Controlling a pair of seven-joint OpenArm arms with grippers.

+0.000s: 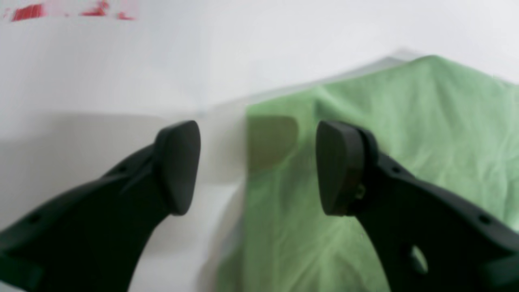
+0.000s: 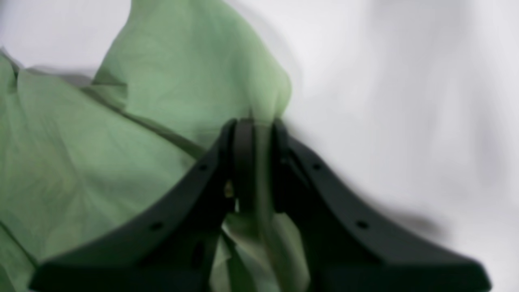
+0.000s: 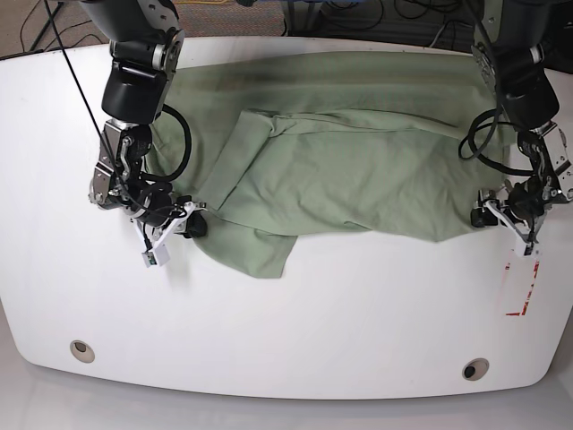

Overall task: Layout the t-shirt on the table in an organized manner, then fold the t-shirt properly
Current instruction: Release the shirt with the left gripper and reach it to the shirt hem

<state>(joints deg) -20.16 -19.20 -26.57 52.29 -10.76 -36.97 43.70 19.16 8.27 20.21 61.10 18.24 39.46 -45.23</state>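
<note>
On my base feed: t-shirt (image 3: 358,170), plain pale sage green, no print. Tabletop (image 3: 295,313), glossy white, with red markings (image 3: 517,291) at the right edge of frame. Both hands, left hand (image 1: 258,166) and right hand (image 2: 259,162), matte black.

I'm looking at a robotics lab setup here: a glossy white bench (image 3: 295,358) with round grommet holes (image 3: 81,350), red tape marks (image 3: 519,291), cables (image 3: 376,13) trailing over carpet behind, two black arms mounted at the far edge.
</note>
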